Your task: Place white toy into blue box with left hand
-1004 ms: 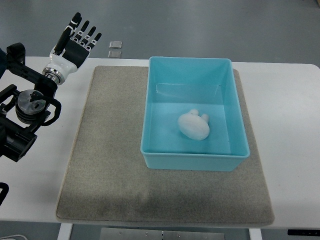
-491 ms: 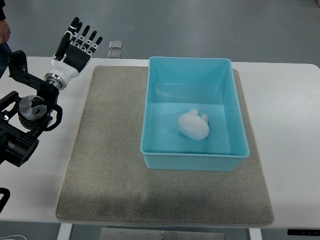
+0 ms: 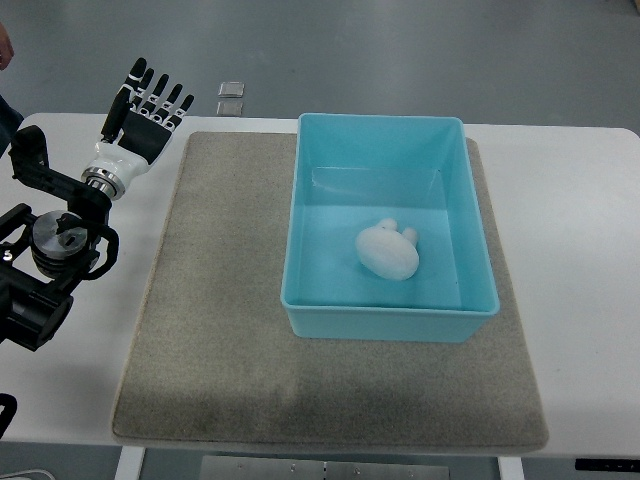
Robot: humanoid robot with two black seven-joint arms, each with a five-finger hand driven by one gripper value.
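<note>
Resting on the box (image 3: 300,215) floor, nearer its front wall, the toy (image 3: 386,250) looks light, soft and rounded; its body offers the best grip. Left hand (image 3: 141,112) hovers over the tabletop's far-left corner, fingers spread, holding nothing.

Robot lab, white table (image 3: 580,250), grey mat (image 3: 220,330), bare grey floor (image 3: 400,50)

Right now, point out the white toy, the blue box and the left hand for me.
white toy (image 3: 386,250), top view, middle of its rounded body.
blue box (image 3: 385,325), top view, near wall facing the camera.
left hand (image 3: 143,112), top view, palm below the spread fingers.
</note>
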